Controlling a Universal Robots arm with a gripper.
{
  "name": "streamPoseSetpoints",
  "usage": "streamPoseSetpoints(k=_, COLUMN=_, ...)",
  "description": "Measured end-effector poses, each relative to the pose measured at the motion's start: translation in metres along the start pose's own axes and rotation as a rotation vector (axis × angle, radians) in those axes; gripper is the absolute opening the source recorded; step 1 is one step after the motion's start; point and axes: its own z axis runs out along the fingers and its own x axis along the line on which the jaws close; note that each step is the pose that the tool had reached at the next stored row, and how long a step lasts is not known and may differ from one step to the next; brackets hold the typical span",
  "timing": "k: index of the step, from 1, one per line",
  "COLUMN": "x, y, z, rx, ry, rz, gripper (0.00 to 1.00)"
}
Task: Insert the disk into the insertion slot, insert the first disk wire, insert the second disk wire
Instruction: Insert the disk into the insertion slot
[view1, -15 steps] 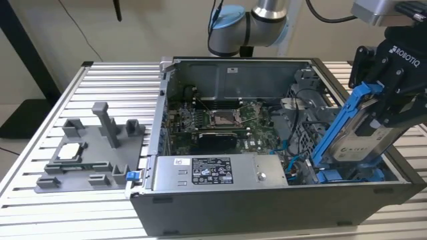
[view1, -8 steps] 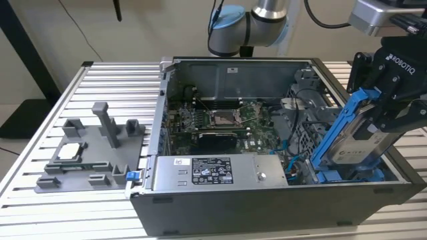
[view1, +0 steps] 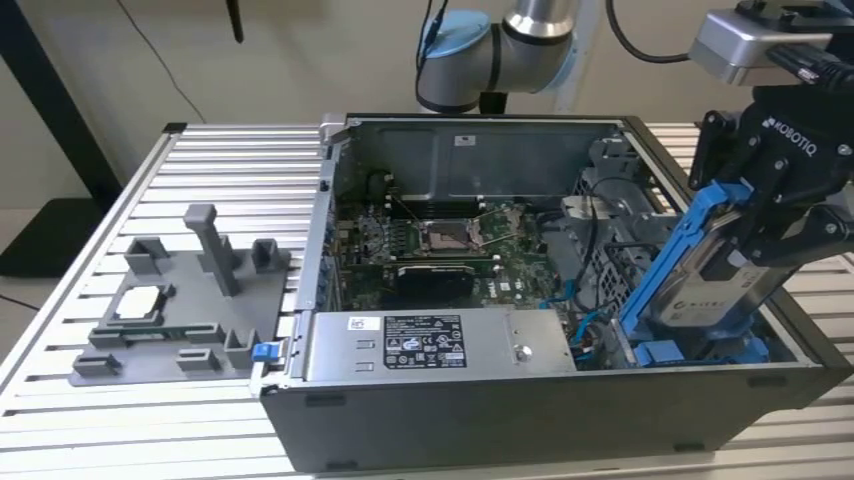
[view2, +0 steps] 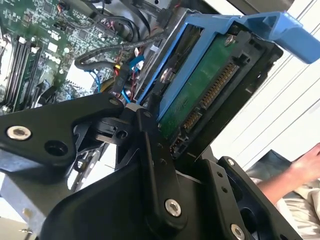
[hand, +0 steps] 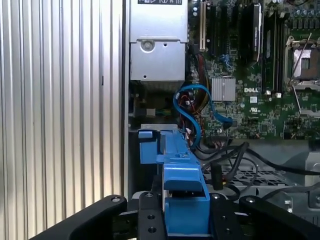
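- I hold the disk (view1: 707, 288) upright, its lower end at the insertion slot (view1: 694, 352), in the corner of the computer case (view1: 534, 410) at the exterior view's right, likely so its blue rails can feed in.
- The gripper (view1: 754, 235) is clamped across the disk's upper part, leaving that lower end free.

Looks like a robotics lab: slotted aluminium table (view1: 60, 400), opened computer case (view1: 534, 425), grey parts fixture (view1: 180, 320), robot arm (view1: 497, 50) overhead.
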Motion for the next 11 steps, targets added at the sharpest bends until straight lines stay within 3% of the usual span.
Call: streamPoseSetpoints(k=11, x=-0.0006, y=-0.0016, z=0.0181, rx=0.0000, ry=0.0000, rz=0.000, gripper=0.00)
